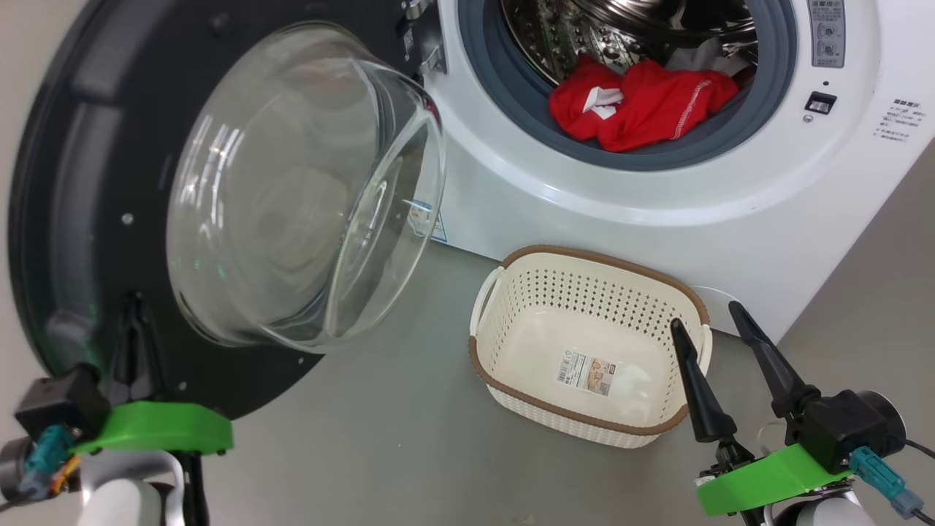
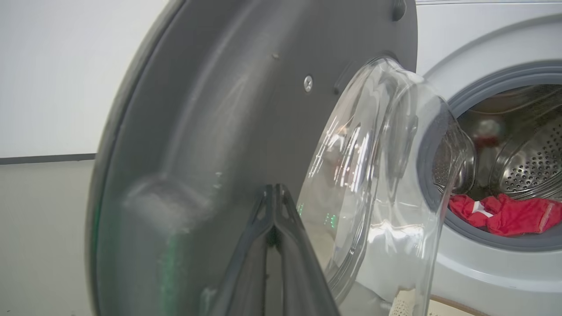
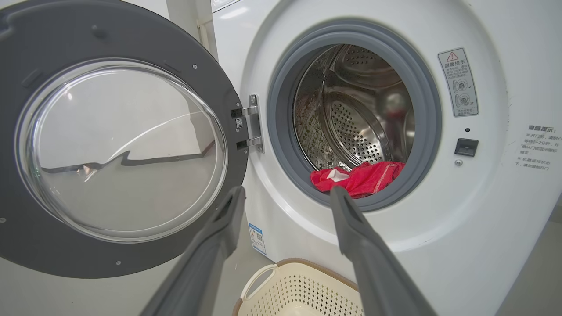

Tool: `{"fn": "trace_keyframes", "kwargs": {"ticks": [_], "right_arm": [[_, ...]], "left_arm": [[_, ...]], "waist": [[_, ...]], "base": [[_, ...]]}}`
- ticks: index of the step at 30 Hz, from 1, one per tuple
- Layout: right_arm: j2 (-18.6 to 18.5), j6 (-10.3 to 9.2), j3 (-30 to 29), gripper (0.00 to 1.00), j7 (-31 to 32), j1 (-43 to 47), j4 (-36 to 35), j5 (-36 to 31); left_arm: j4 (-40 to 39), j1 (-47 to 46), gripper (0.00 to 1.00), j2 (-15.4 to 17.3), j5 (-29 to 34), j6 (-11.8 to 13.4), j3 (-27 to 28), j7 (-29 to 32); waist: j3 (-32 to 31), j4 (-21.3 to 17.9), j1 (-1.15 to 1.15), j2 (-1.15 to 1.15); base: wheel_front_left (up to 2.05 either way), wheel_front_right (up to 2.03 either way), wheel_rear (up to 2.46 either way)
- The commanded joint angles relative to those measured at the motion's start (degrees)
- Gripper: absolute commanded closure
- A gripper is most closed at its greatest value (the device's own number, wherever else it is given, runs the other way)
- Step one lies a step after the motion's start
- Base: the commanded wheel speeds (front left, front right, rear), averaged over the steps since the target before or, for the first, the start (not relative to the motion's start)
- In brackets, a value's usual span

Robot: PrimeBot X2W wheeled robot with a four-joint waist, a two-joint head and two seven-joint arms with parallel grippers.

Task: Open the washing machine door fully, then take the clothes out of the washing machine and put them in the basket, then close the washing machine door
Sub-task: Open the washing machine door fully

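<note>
The washing machine (image 1: pixel 657 212) stands with its door (image 1: pixel 73 219) swung out to the left, the glass bowl (image 1: pixel 292 197) bulging toward me. Red clothes (image 1: pixel 643 102) lie at the front lip of the steel drum, partly on the grey gasket. The cream basket (image 1: pixel 478 358) sits on the floor below the opening, with just a sticker inside. My left gripper (image 1: pixel 133 303) is shut with nothing in it, its tips close against the door's inner rim (image 2: pixel 197 131) beside the glass. My right gripper (image 1: pixel 705 315) is open over the basket's right end. In the right wrist view the right gripper (image 3: pixel 285 193) points toward the clothes (image 3: pixel 355 175).
Grey floor stretches between the door and the basket. The door hinge (image 3: pixel 252 127) is at the opening's left edge. A control label and a latch slot (image 3: pixel 465 147) are on the machine's front, right of the opening. A pale wall (image 2: pixel 44 79) stands behind the door.
</note>
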Motion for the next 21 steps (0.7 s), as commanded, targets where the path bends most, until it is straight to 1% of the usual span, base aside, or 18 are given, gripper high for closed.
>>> {"fn": "trace_keyframes", "kwargs": {"ticks": [1,11,21], "right_arm": [[0.0,0.28,1.7,0.00,-0.4,-1.9,-1.3,-0.3],[0.0,0.28,1.5,0.00,-0.4,-2.1,-1.1,-0.7],[0.0,0.28,1.7,0.00,-0.3,-2.5,-1.1,-0.7]], "left_arm": [[-0.6,-2.8,1.00,1.9,0.6,-0.2,3.6,-0.5],[3.4,-5.3,1.00,1.0,2.6,-1.9,7.9,-0.5],[7.8,-7.6,1.00,1.4,4.1,-3.4,11.6,-0.5]], "waist": [[0.1,-0.2,0.00,0.00],[0.4,-0.8,0.00,0.00],[0.5,-1.3,0.00,0.00]], "base": [[0.00,0.00,0.00],[0.00,0.00,0.00],[0.00,0.00,0.00]]}}
